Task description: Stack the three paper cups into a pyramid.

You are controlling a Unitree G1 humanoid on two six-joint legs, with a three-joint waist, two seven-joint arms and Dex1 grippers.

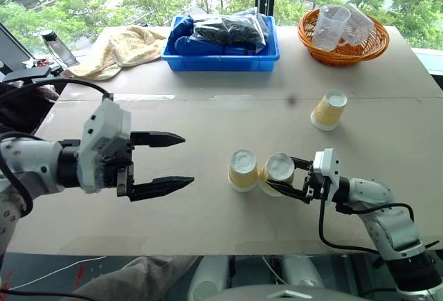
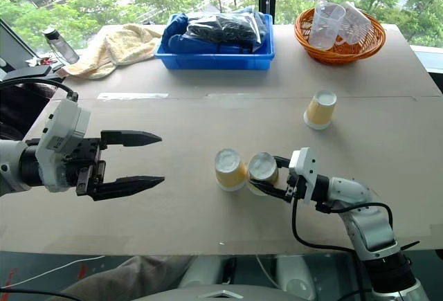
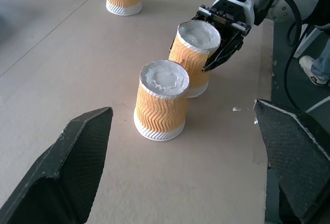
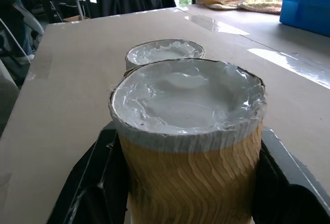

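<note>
Right gripper is clamping an upturned yellow-tan paper cup just beside its twin as pyramid base; left gripper is waiting, fingers apart.

Paper cups — rippled tan sides, glossy film-covered bases — on a matt brown table; beyond it, a woven basket.

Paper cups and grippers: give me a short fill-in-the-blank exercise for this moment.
1. The right gripper is shut on a tilted ____.
2. The held cup stands beside another upside-down cup; the third cup stands ____ from them.
3. The left gripper fingers are ____ and hold nothing.

Missing words: paper cup; apart; open
</note>
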